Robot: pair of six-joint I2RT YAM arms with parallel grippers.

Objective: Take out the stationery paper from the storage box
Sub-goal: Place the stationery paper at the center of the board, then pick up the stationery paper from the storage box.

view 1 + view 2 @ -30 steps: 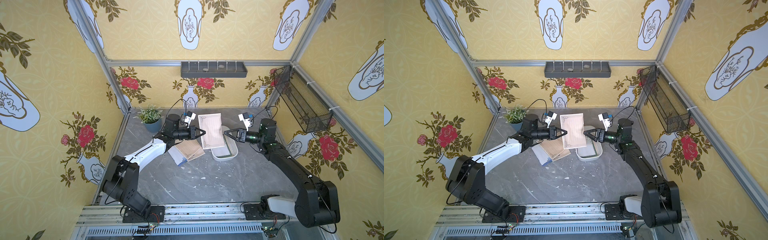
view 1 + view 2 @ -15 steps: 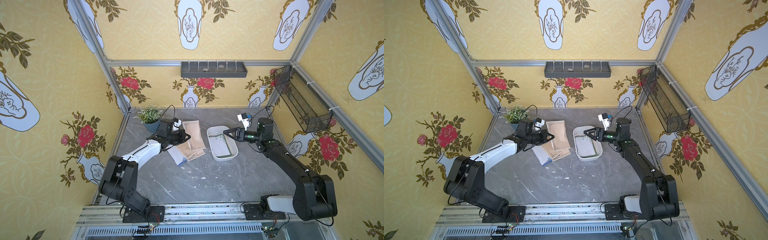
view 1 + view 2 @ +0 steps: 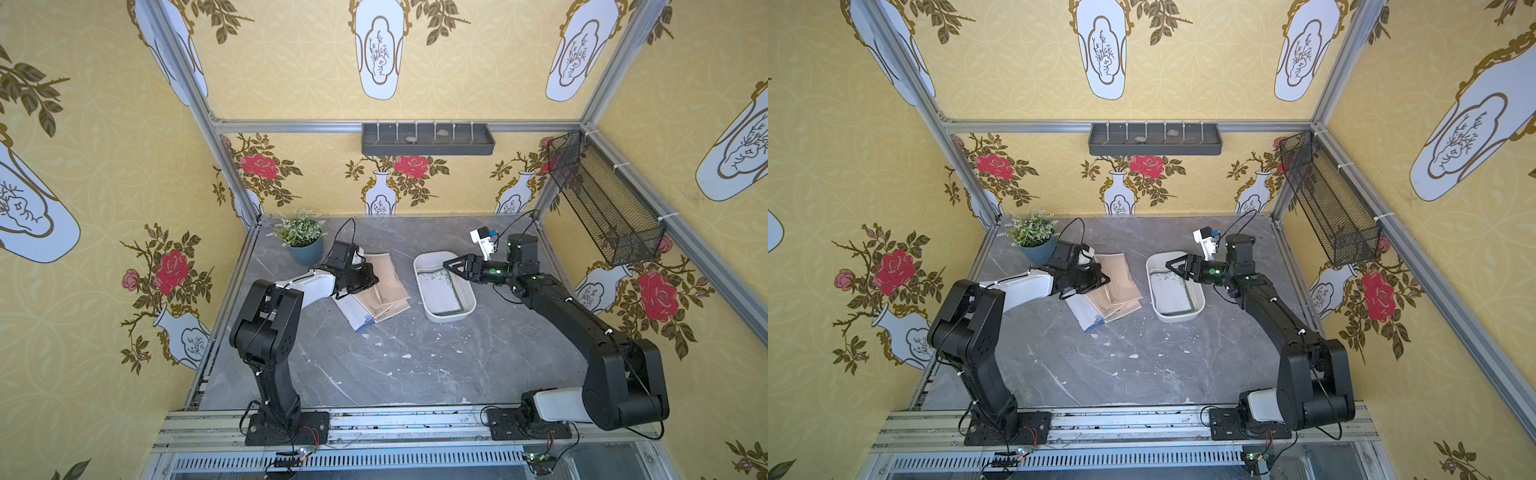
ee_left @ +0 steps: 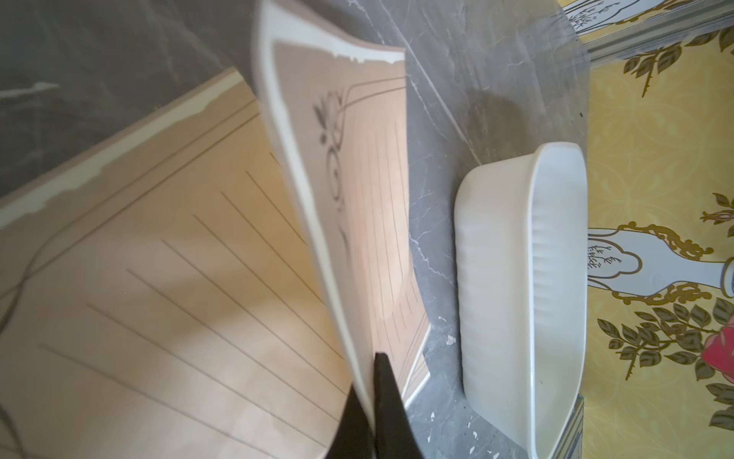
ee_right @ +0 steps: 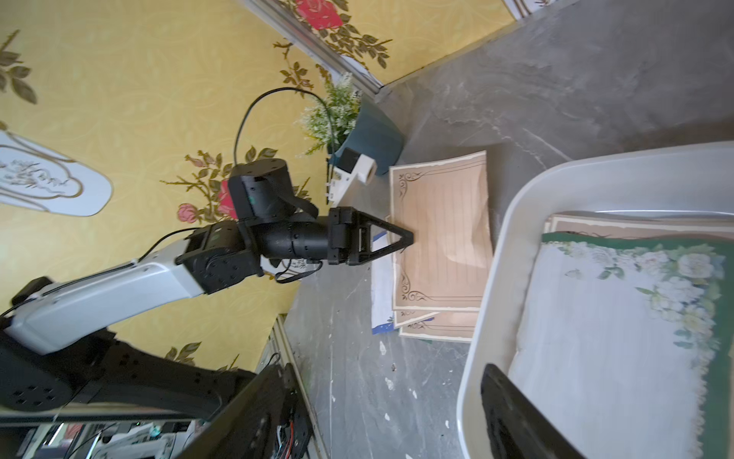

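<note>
Left gripper [image 4: 367, 393]: we note the jaws pressed together on the edge of one tan sheet [image 4: 373, 190] of the stationery paper. The sheet's pale border runs up between the two black fingers [image 4: 391, 401]. In the right wrist view the pinch sits on the sheet's long edge, the one turned away from the storage box [image 5: 504, 254]. The sheet bows along its length and lies over the pile [image 5: 433, 330].

Right gripper [image 3: 451, 267]: we note the jaws spread, with nothing between them. It hangs above one short end of the storage box. In its own wrist view both fingers show, one on each side of the box rim.

Inside the storage box we see a green-bordered sheet [image 5: 603, 337], white with pale flowers, lying flat on top. The edge of another tan sheet peeks out from under it at one end.

The pile sits on the grey table [image 3: 395, 374] just beside the storage box, on the left arm's side and apart from its wall. It is several tan sheets with dark corner flourishes, fanned out of line. At the bottom is a blue-cornered sheet [image 5: 382, 326], white, sticking out on the side away from the box.

A potted plant [image 3: 301, 239] stands beyond the pile, farther from the box. Small white flecks dot the table near the box.
</note>
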